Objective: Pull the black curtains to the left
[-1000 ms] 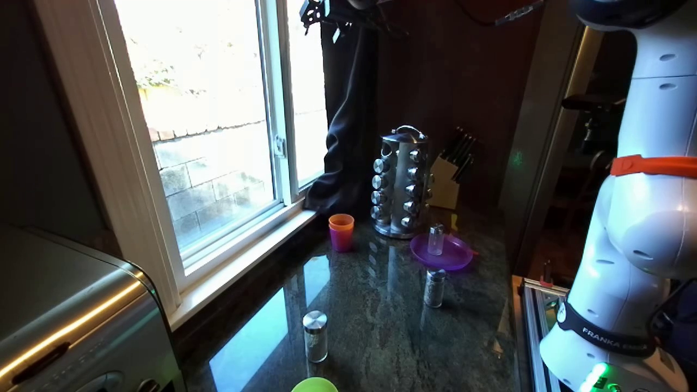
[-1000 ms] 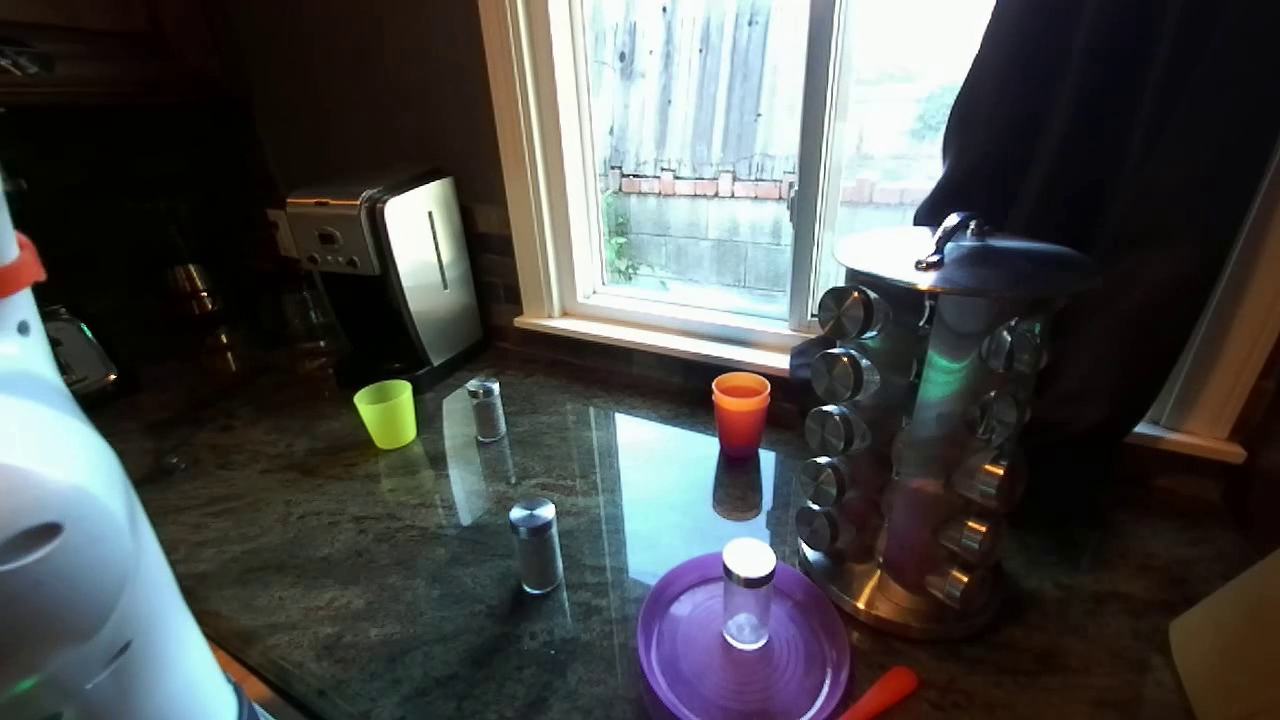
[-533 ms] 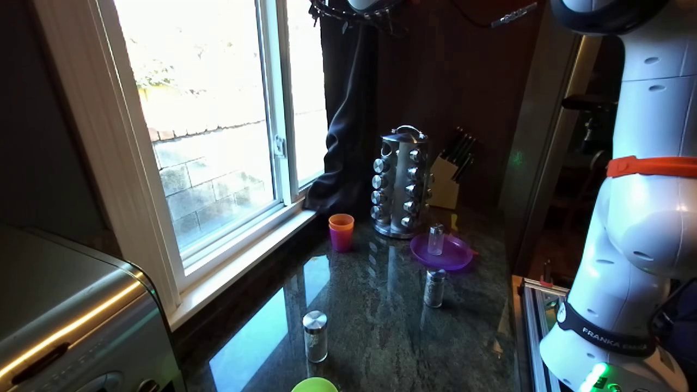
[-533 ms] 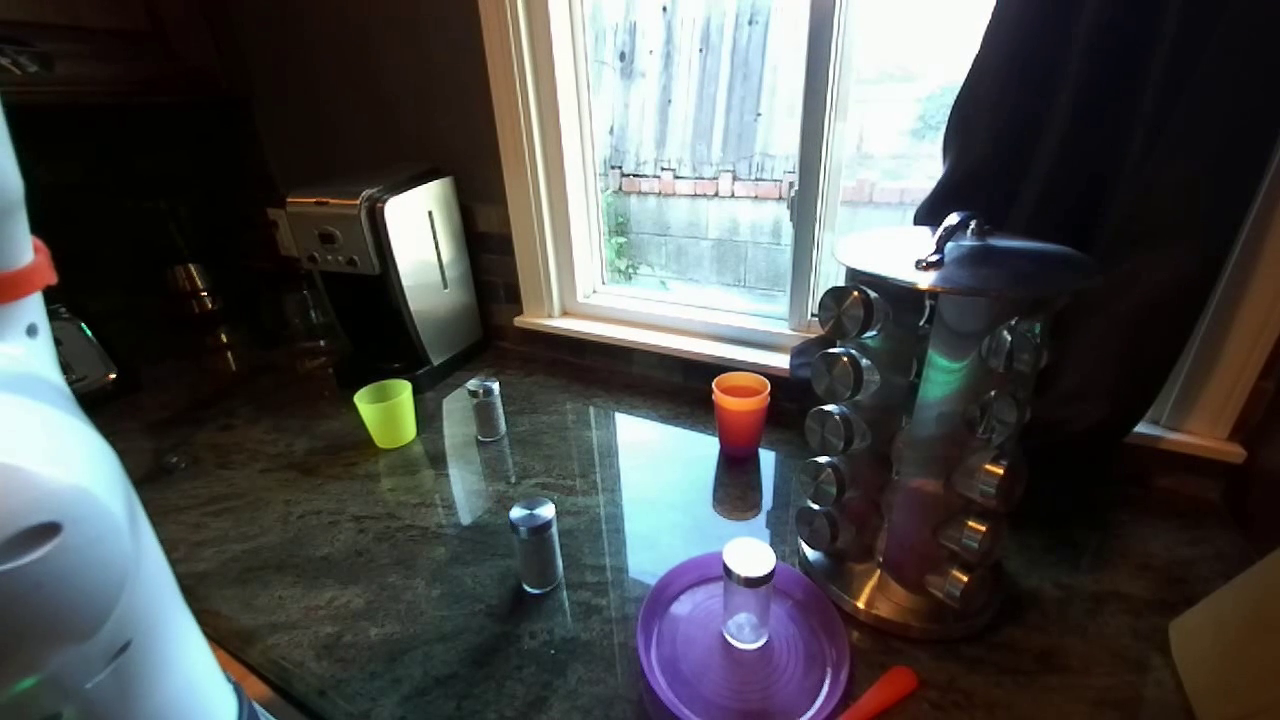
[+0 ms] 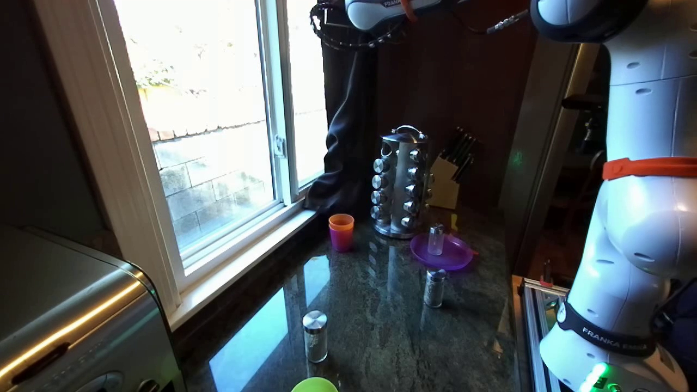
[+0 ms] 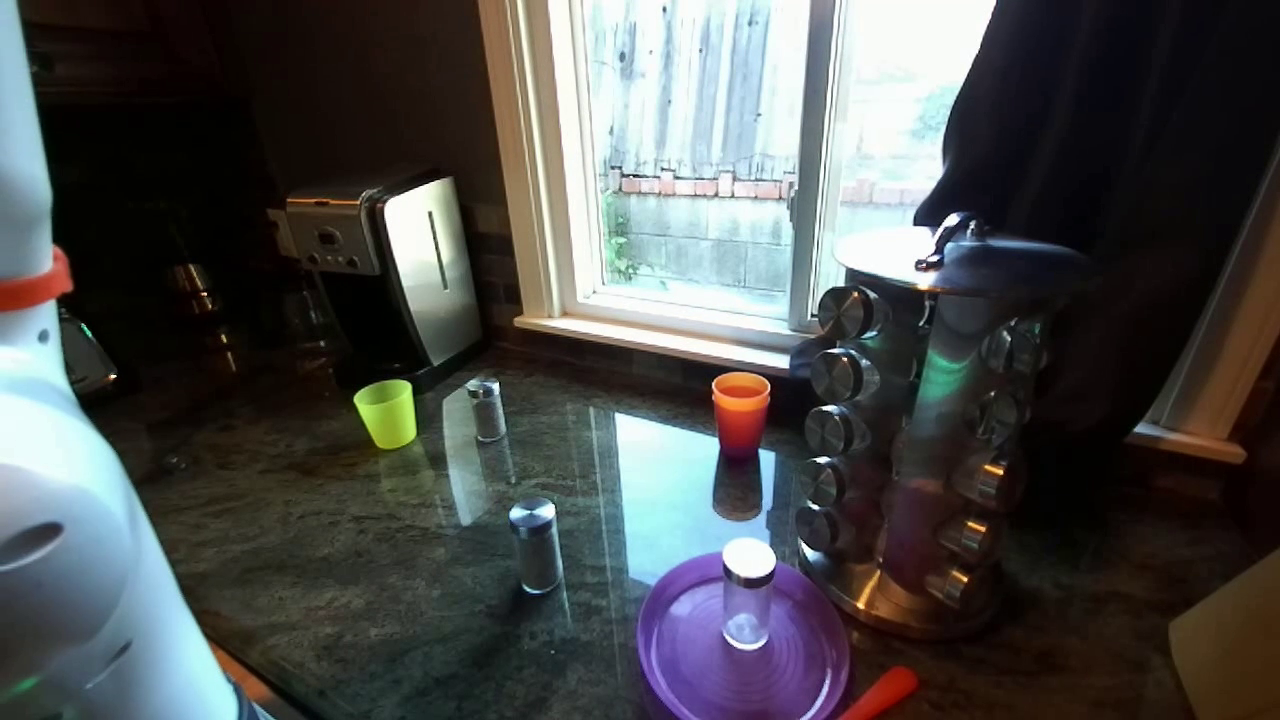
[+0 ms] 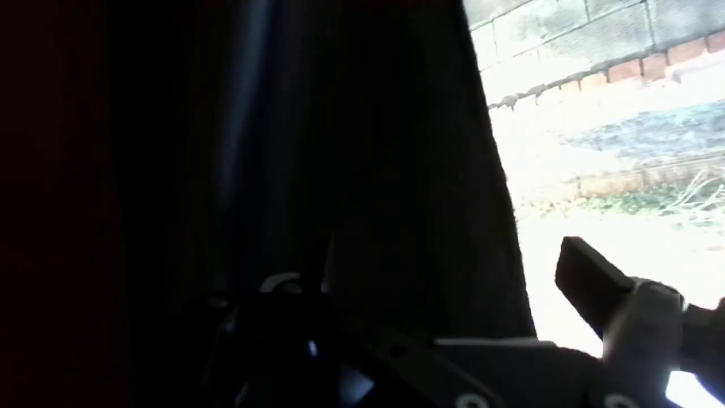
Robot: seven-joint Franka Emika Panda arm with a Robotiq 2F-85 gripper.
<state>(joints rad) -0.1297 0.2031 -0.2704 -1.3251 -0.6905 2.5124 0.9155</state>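
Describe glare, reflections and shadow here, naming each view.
Both exterior views: glare partly whitens the white-framed glass window, and the dark, glossy stone countertop mirrors it; wrist view: the black folded fabric curtain is mostly lost in shadow, with much of the black jointed gripper barely distinguishable.

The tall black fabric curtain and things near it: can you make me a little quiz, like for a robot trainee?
1. How much of the white-framed glass window does the tall black fabric curtain cover: A none, B part, C all?
2. True or false: a clear glass jar with a silver lid stands on the round purple plastic plate.
3. Fill in: in the wrist view, the dark tool has its fingers ____.

Key: 1 B; 2 true; 3 apart.
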